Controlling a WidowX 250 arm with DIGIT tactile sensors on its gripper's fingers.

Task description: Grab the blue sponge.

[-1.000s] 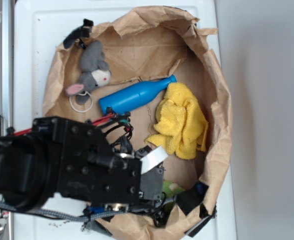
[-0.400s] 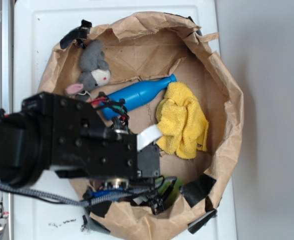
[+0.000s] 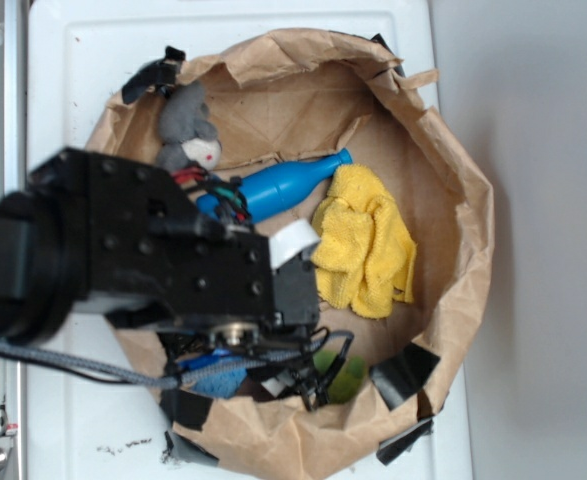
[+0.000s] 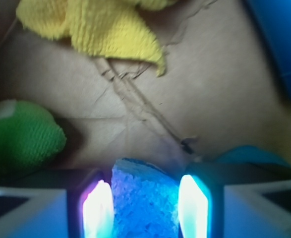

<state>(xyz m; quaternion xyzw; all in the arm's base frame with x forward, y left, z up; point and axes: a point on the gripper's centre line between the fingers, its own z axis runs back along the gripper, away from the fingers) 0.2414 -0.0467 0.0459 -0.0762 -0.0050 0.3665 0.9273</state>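
Observation:
In the wrist view the blue sponge (image 4: 143,196), a porous light-blue foam block, sits upright between my two glowing pads (image 4: 99,208) and touches both. My gripper (image 4: 144,181) is shut on it, just above the brown paper floor. In the exterior view the black arm (image 3: 143,250) partly covers the gripper and the sponge, so both show only in part there.
A crumpled brown paper bag (image 3: 458,200) walls in the space. Inside lie a yellow cloth (image 3: 365,240), a glossy blue bottle (image 3: 278,187), a grey mouse plush (image 3: 188,125) and a green fuzzy thing (image 4: 19,139) left of the gripper in the wrist view.
The arm has moved toward the top of the exterior view and now covers the lower half of the mouse plush. The bag's right rim has spread outward.

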